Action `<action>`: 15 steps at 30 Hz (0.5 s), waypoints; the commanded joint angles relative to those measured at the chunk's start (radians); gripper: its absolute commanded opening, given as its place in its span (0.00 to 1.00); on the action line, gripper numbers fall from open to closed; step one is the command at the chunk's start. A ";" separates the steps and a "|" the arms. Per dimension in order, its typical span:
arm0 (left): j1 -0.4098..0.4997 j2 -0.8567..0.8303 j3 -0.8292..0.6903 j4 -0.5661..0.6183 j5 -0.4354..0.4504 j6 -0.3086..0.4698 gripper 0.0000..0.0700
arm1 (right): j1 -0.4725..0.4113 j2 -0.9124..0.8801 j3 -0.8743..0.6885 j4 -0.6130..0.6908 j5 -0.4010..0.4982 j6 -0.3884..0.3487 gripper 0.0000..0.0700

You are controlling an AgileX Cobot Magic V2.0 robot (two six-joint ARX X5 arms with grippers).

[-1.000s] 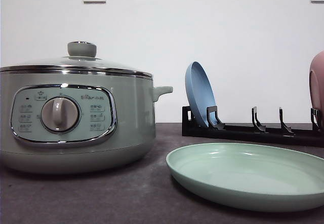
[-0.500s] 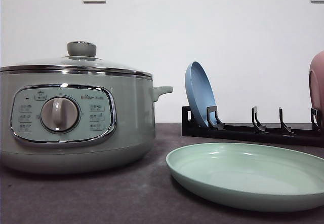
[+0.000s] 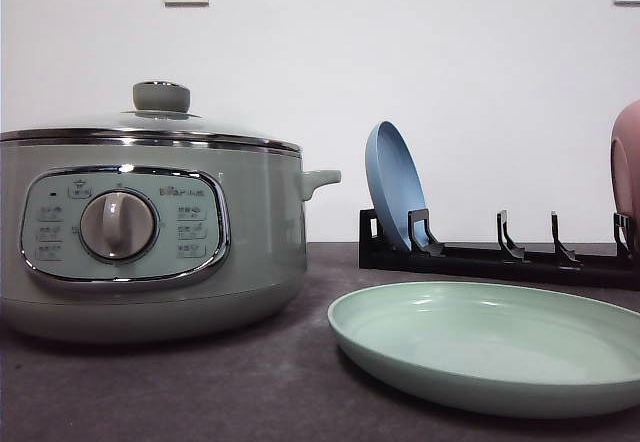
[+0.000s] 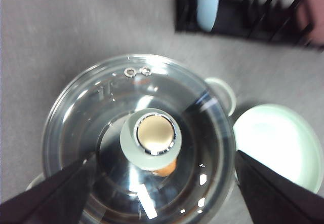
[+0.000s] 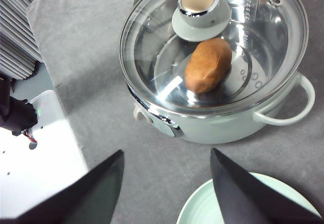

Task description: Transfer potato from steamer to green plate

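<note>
The steamer (image 3: 150, 232) stands at the left of the table (image 3: 250, 392), its dial facing the camera, and its glass lid (image 3: 150, 127) is on and seated in the chrome rim, so nothing can be lifted out until that lid comes off. From the left wrist view the left tool (image 4: 161, 193) hangs above the lid with its two dark fingers (image 4: 48, 193) spread wide, holding nothing; the lid knob (image 4: 151, 134) sits midway between them, which looks like a line-up for gripping the knob. A sliver of the potato (image 4: 164, 169) shows at the knob's 6 o'clock edge there.

In the right wrist view the potato (image 5: 208, 65) lies inside on the steamer's perforated rack, just off the knob (image 5: 198, 2) at about 6 o'clock, clearly seen through the glass. The right tool (image 5: 167, 191) is about half open and empty, held over bare table at the pot's 6 o'clock side, probably waiting until the lid is clear.

The green plate (image 3: 490, 347) lies flat and empty at the steamer's 3 o'clock, near enough to make the carry short. Behind it, at its 12 o'clock, a black rack (image 3: 500, 257) holds a blue plate (image 3: 395, 187) on edge, with a pink plate (image 3: 627, 172) at the far right
</note>
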 commanded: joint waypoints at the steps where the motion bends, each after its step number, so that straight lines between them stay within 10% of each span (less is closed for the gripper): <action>1: -0.021 0.056 0.059 -0.010 -0.025 0.013 0.79 | 0.007 0.013 0.017 0.001 -0.001 -0.012 0.48; 15: -0.099 0.289 0.103 -0.082 -0.137 0.020 0.79 | 0.007 0.013 0.017 -0.005 -0.001 -0.012 0.48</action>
